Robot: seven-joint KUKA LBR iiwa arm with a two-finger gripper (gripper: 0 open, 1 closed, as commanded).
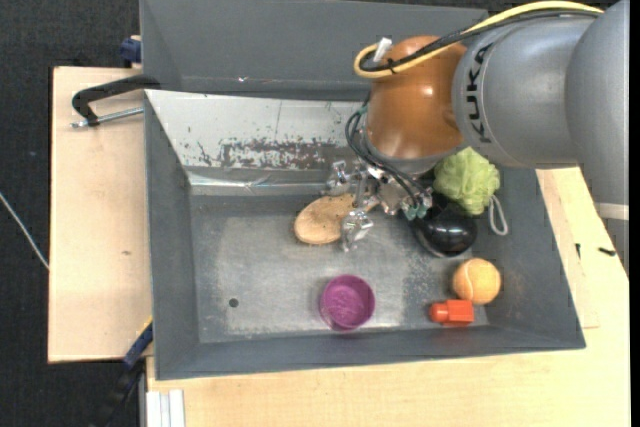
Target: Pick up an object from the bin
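Beside tan disc point(318, 222) hangs gripper point(356, 227); arm point(520, 100) reads "KUKA".

Purple round cup point(347, 301), orange ball point(477, 280), small orange block point(453, 312), glossy black lump point(446, 231), fuzzy green lump point(466, 178)

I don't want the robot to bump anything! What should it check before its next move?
1. End effector over a thing: ok, at the right edge of the tan flat oval piece.
2. Tan piece alone: ok, apart from the purple round thing and black rounded thing.
3. Grip on the tan piece: cannot tell.
4. Arm clear of the green fuzzy puff: cannot tell, it covers part.
5. Orange ball and small orange block out of the way: ok, front right.
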